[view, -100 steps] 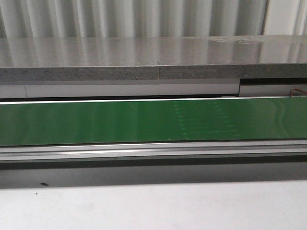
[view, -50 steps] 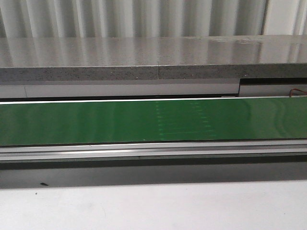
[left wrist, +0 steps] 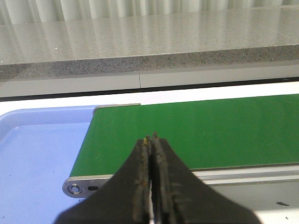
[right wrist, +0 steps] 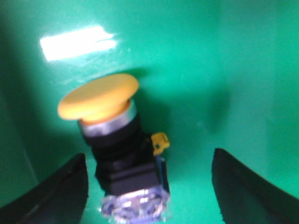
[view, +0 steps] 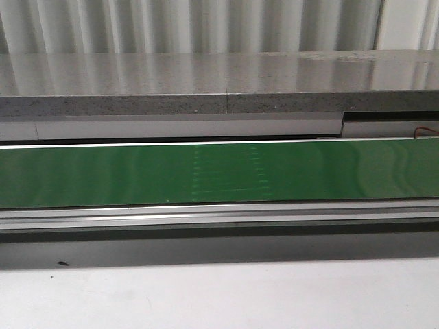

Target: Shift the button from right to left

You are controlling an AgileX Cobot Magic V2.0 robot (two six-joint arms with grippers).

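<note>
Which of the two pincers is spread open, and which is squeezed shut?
The right pincer is open, its dark fingers wide apart either side of the yellow-capped button. The left pincer is shut, fingers pressed together above the green belt.

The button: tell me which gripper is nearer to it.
Right. The right gripper is open with the button between its fingers on the green belt. The left gripper is shut; no button shows in its view.

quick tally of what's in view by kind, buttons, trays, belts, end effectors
buttons: 1
trays: 1, blue
belts: 1, green
end effectors: 2, left shut, right open around the button
total: 5
</note>
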